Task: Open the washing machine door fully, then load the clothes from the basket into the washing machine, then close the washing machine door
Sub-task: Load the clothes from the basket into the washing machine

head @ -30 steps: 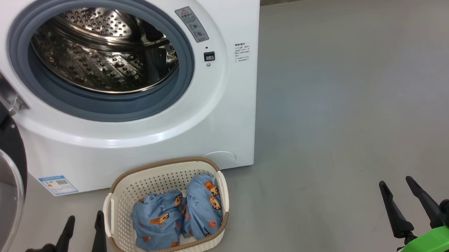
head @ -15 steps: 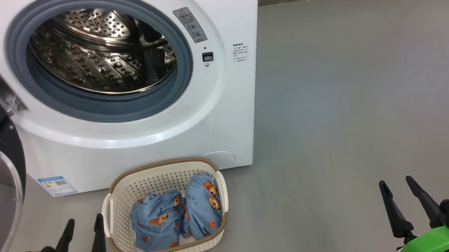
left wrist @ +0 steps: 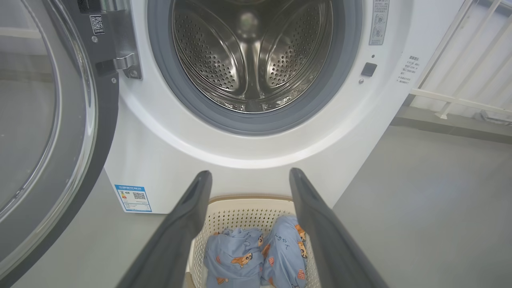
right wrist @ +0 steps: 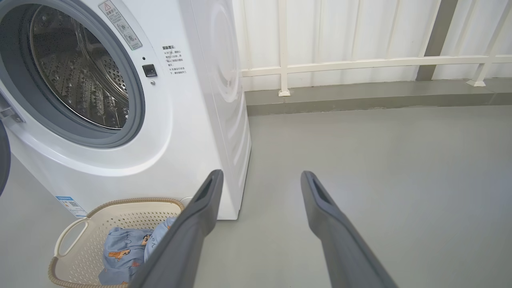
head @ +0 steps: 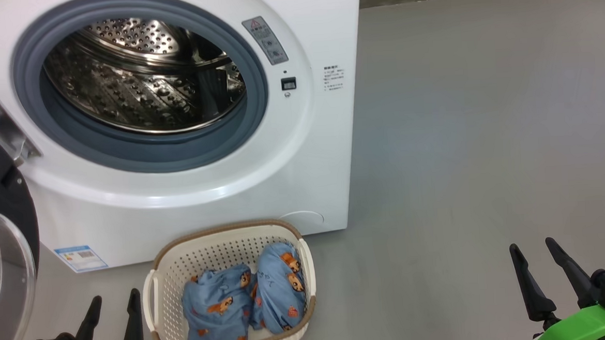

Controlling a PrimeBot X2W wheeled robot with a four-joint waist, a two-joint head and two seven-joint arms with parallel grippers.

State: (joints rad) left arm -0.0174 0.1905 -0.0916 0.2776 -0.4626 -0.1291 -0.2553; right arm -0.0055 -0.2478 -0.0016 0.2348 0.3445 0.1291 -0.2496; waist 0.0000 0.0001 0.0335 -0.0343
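The white washing machine [head: 301, 154] [left wrist: 168, 168] [right wrist: 188, 132] stands with its steel drum exposed. Its black door [head: 1, 243] [left wrist: 52, 132], with the clear porthole, is swung out to the left. On the floor in front sits the cream basket [head: 158, 281] [left wrist: 228, 216] [right wrist: 76, 232] holding two bundles of light blue bear-print clothes [head: 247, 302] [left wrist: 256, 260] [right wrist: 124, 252]. My left gripper [head: 113, 300] [left wrist: 250, 176] is open and empty, just left of the basket. My right gripper [head: 532, 248] [right wrist: 260, 176] is open and empty over bare floor, far right of the basket.
Grey floor [head: 487, 129] stretches to the right of the machine. A white railing and wall panels [right wrist: 360, 60] run behind a low grey kerb [right wrist: 360, 100] at the back.
The head camera has shifted slightly, so machine and basket sit a little lower and to the right. Both grippers stay open.
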